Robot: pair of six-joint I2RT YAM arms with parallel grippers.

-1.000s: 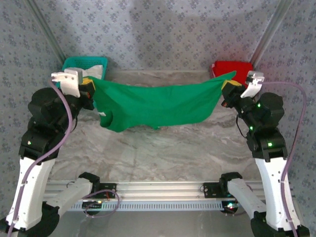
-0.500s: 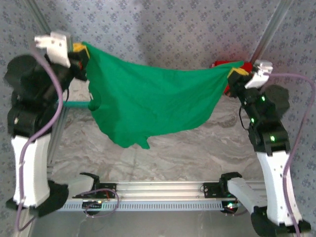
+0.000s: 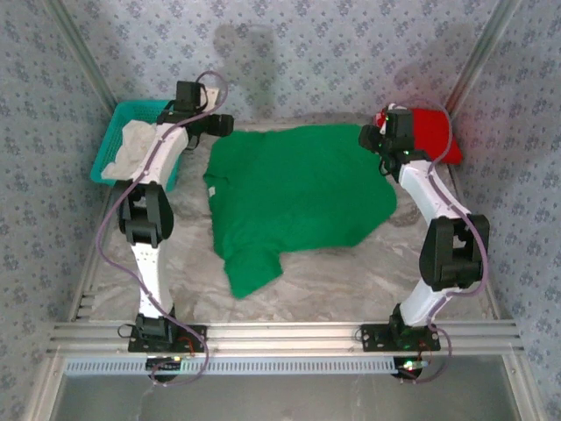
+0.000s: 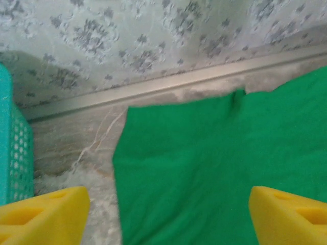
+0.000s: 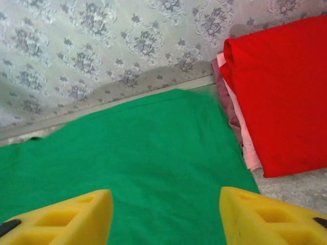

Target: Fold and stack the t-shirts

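Currently the green t-shirt (image 3: 298, 193) lies flat mid-counter (image 3: 351, 281), long axis left to right, one sleeve toward the near edge, the red t-shirt (image 3: 434, 132) folded in the far right corner, while the outstretched left arm (image 3: 149, 189) and right arm (image 3: 429, 197) hold left jaws and right jaws open, empty, over the green one's far edge.

Bare marble worktop (image 3: 351, 281) lies open along the near edge. A teal plastic mesh basket (image 3: 105, 145) blocks the far left corner, a folded bright red fabric t-shirt (image 3: 429, 132) the far right.
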